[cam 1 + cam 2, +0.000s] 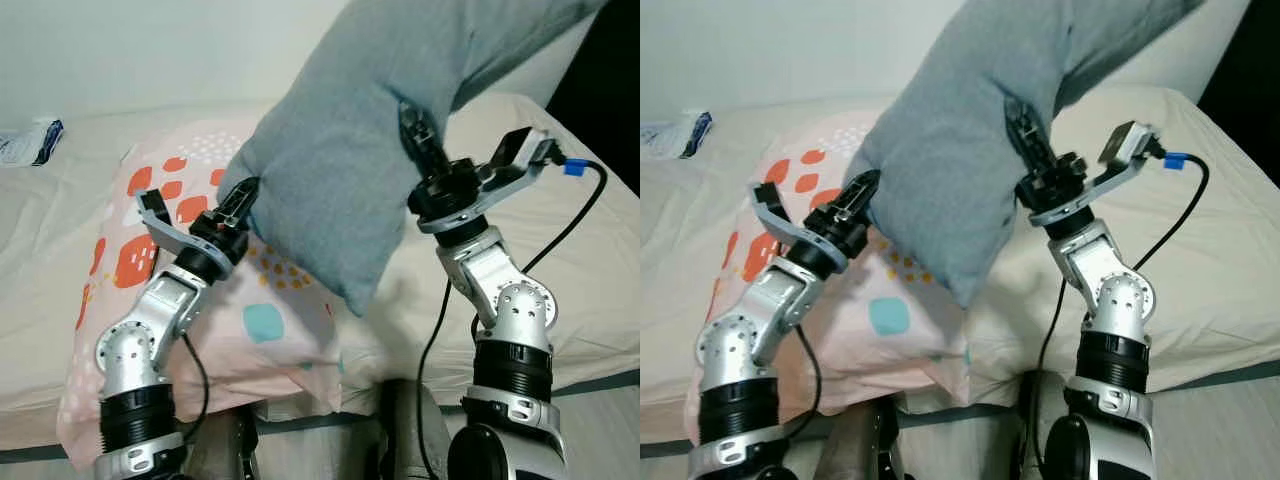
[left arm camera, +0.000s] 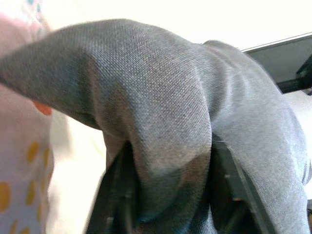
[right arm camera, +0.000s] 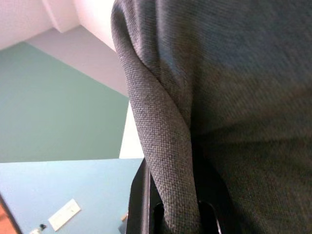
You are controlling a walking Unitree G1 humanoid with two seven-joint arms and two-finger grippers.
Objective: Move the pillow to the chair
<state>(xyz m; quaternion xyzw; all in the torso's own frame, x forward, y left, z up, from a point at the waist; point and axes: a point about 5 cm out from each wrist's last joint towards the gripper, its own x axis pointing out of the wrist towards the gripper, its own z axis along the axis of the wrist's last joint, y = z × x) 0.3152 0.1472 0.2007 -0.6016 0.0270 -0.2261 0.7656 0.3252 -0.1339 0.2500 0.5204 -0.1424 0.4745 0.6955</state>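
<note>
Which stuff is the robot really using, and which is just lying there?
Using:
soft grey fabric pillow
left end effector, pinching it
right end effector, pinching it

Lying about:
pink spotted pillow
beige bed sheet
small blue-white packet

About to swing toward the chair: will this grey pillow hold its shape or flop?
Probably floppy: the grey pillow sags to a hanging corner below both grips. Likely light, since pinched cloth alone carries it. The left gripper and right gripper only bunch cloth, so it could slip.
</note>
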